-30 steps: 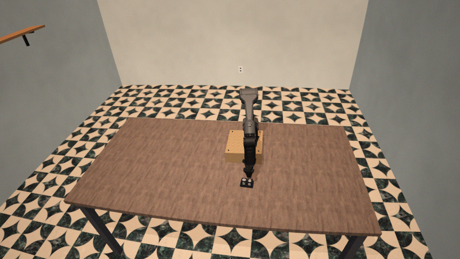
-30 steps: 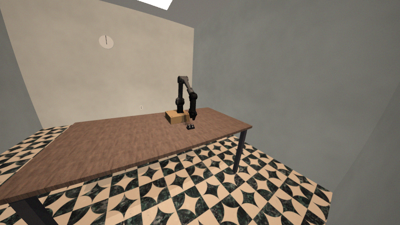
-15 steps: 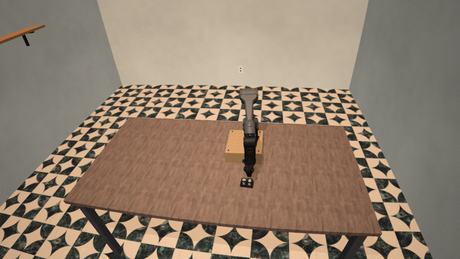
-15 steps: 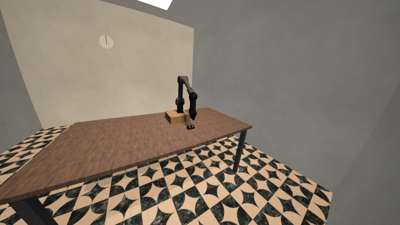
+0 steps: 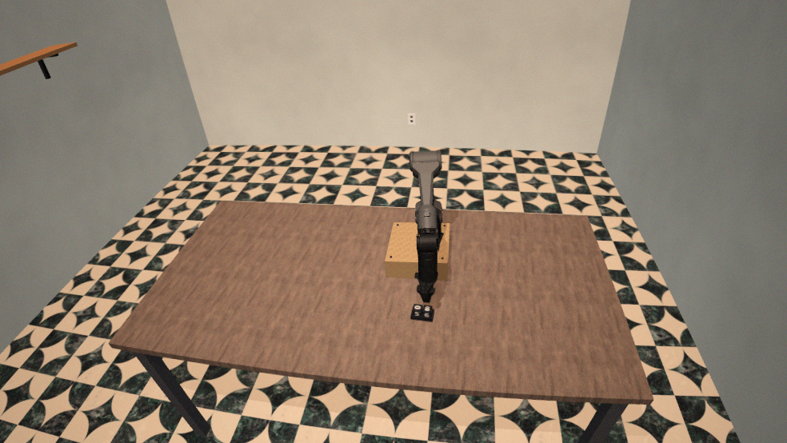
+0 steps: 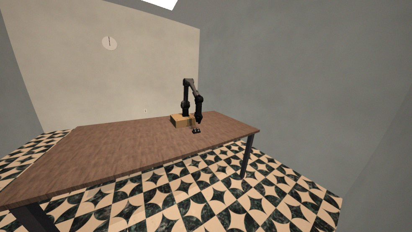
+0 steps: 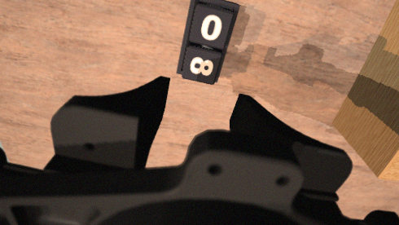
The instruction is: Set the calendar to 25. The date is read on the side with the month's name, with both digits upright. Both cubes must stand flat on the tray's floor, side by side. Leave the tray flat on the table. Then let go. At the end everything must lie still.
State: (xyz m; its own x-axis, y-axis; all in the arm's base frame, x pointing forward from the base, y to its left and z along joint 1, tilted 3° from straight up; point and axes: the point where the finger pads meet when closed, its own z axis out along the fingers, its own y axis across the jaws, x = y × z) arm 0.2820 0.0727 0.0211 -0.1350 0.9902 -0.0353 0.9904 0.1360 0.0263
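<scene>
cubes (image 5: 422, 309) (image 6: 196, 130) (image 7: 206, 45) in tray | just beyond open hand (image 5: 425, 298) (image 6: 199, 122) (image 7: 201, 99), untouched

A plain room with wall clock (image 6: 109, 43) and patterned tile floor (image 5: 338, 404) (image 6: 194, 210).

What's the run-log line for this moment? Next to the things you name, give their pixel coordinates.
jaws (image 5: 425, 300) (image 6: 199, 122): part-open, empty | cubes (image 5: 422, 311) (image 6: 196, 130) (image 7: 207, 46): in tray, front 5 and 6 | 25: not set
</scene>
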